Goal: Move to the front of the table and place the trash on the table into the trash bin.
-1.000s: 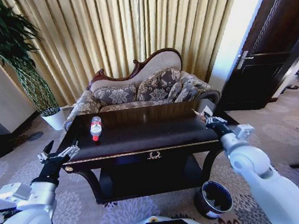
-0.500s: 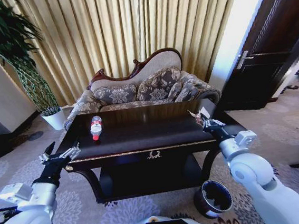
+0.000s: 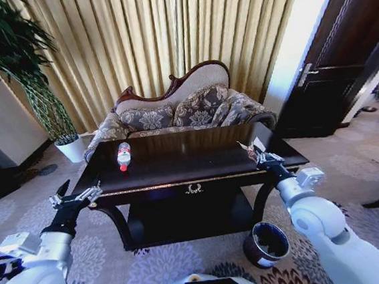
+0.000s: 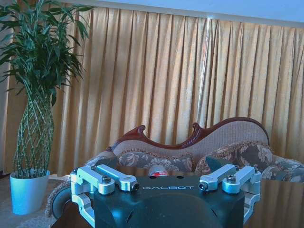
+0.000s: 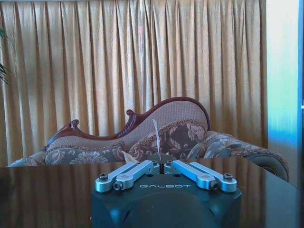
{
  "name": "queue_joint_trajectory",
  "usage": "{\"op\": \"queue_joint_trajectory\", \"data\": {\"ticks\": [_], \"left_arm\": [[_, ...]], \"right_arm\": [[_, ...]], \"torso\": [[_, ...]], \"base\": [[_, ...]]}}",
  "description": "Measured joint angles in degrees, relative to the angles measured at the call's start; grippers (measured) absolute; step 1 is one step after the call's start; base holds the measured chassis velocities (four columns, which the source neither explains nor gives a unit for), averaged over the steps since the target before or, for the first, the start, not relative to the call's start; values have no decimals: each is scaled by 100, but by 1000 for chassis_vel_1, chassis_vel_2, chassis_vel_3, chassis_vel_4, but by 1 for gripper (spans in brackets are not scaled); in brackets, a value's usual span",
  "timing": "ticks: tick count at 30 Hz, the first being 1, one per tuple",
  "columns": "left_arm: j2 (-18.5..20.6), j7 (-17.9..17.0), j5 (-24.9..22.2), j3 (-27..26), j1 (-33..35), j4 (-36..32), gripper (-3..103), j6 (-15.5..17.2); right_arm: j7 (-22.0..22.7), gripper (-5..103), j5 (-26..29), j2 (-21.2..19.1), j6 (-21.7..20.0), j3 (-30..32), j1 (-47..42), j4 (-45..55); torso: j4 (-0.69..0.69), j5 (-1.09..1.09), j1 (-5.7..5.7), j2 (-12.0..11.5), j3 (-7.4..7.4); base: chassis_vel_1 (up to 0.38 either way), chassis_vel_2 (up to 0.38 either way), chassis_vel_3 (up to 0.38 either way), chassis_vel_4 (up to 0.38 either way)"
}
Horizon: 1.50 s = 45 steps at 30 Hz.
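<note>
Wrapper (image 3: 249,147) sits pinched in the right gripper (image 3: 258,155) at the table (image 3: 179,173) right edge, bin (image 3: 265,243) on the floor below it. Bottle (image 3: 123,155) lies near the far left corner, long axis front-to-back, nearer the left gripper (image 3: 74,197), fingers spread.

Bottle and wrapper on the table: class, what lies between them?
Nothing. In the head view, bare tabletop separates the bottle from the wrapper.

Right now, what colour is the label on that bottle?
Red, on the clear bottle lying on the table; best in the head view.
</note>
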Motion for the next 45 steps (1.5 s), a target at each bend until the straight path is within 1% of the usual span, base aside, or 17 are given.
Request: {"op": "queue_joint_trajectory", "data": {"ticks": [6, 11, 13, 20, 22, 23, 24, 26, 29, 30, 32, 34, 37, 38, 39, 42, 45], "left_arm": [[-4, 0, 4, -7, 7, 0, 100, -2], [-22, -1, 6, -10, 8, 0, 100, -16], [-53, -3, 6, 6, -12, 0, 100, -17], [-77, -2, 8, -12, -16, 0, 100, -29], [-86, -2, 9, -2, -15, 0, 100, -70], [-86, -2, 9, -2, -15, 0, 100, -70], [-86, -3, 10, 4, -15, 0, 100, -98], [-86, -4, 11, 2, -12, 0, 100, -108], [-90, -4, 12, -35, 10, 0, 100, -139], [-104, -4, 11, -46, 19, 0, 100, -161], [-111, -5, 10, -50, 22, 0, 100, -170], [-122, -8, 9, -54, 26, 0, 100, -182], [-124, -9, 8, -55, 24, 0, 100, -189], [-128, -9, 8, -52, 18, 0, 100, -193], [-128, -9, 8, -52, 18, 0, 100, -193], [-140, -9, 8, -17, 3, 0, 100, -195], [-144, -7, 9, -1, 1, 0, 100, -195]], "right_arm": [[-11, 0, -73, 4, 15, -25, 2, -81], [-127, 0, -322, 86, 140, -108, -20, -273], [-268, 0, -479, 241, 148, -115, -139, -438], [-373, 0, -680, 561, 143, -183, -360, -1132], [-399, 0, -977, 712, 238, -329, -245, -1794], [-399, 0, -977, 712, 238, -329, -245, -1794], [-466, 0, -1085, 800, 299, -425, -133, -2295], [-518, 0, -1085, 828, 307, -462, -81, -2514], [-768, 0, -946, 928, 240, -545, 198, -3415], [-787, 0, -1003, 979, 238, -558, 366, -3813], [-787, 0, -1071, 1003, 240, -558, 462, -4047], [-697, 0, -1271, 1051, 345, -563, 738, -4887], [-609, 0, -1321, 1053, 413, -569, 869, -5279], [-497, 0, -1360, 1045, 520, -582, 1056, -5775], [-497, 0, -1360, 1045, 520, -582, 1056, -5775], [-344, 0, -1440, 1007, 675, -612, 1379, -6493], [-271, 0, -1477, 991, 737, -653, 1505, -6754]], "torso": [[0, 0, 0, 0, 0], [1, 0, -1, 1, -1], [1, 0, -2, 1, 0], [-1, -1, 2, -1, 1], [0, 0, 1, -1, 1], [0, 0, 1, -1, 1], [0, 3, 0, -1, 1], [0, 2, 1, 0, 1], [-1, 0, 1, 0, 1], [0, 1, 1, -1, 1], [2, 1, 1, -1, 1], [-1, 2, 1, -1, 1], [-1, 1, 1, -1, 1], [-1, 1, 1, -1, 1], [-1, 1, 1, -1, 1], [0, 0, 1, -1, 1], [0, 0, 1, -1, 1]], "base": [[118, -120, -118, 113], [72, -97, -79, 71], [0, 0, 0, 0], [0, 0, 0, 0], [0, 0, 0, 0], [0, 0, 0, 0], [0, 0, 0, 0], [0, 0, 0, 0], [0, 0, 0, 0], [0, 0, 0, 0], [0, 0, 0, 0], [0, 0, 0, 0], [0, 0, 0, 0], [0, 0, 0, 0], [0, 0, 0, 0], [0, 0, 0, 0], [0, 0, 0, 0]]}}
